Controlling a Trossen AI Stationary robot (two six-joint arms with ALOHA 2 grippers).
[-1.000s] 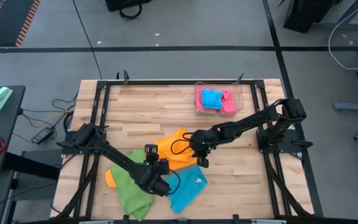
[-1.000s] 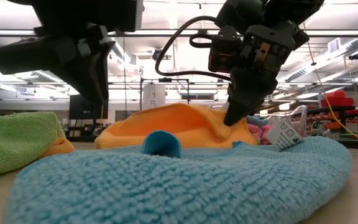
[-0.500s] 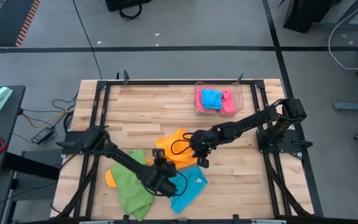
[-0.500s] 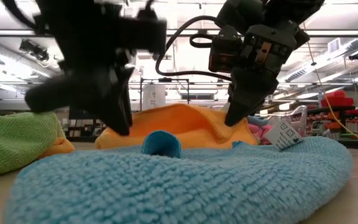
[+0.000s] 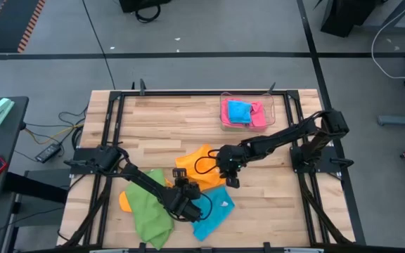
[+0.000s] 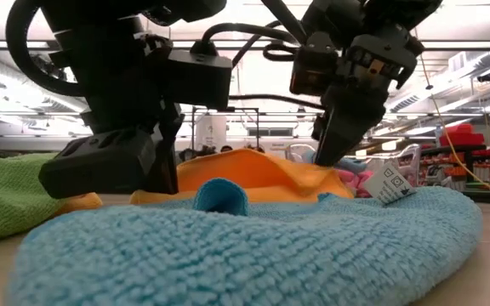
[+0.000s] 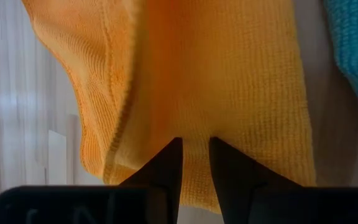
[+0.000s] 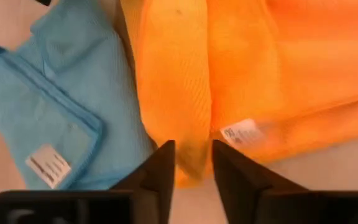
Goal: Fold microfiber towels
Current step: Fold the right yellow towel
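The left gripper (image 7: 195, 163) holds its narrowly parted fingers over the orange towel (image 5: 197, 169); the right gripper (image 8: 192, 163), slightly open, straddles a fold of the same towel beside the blue towel (image 5: 214, 211).

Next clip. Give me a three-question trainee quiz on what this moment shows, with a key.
1. True or false: the clear tray is empty.
2. Which towel do both end effectors work on? A green B orange C pink
3. Fill in: the towel nearest the low camera is ____.

Key:
1. False; it holds blue and pink towels.
2. B; the orange towel sits under the left end effector and right end effector.
3. Sky blue towel.
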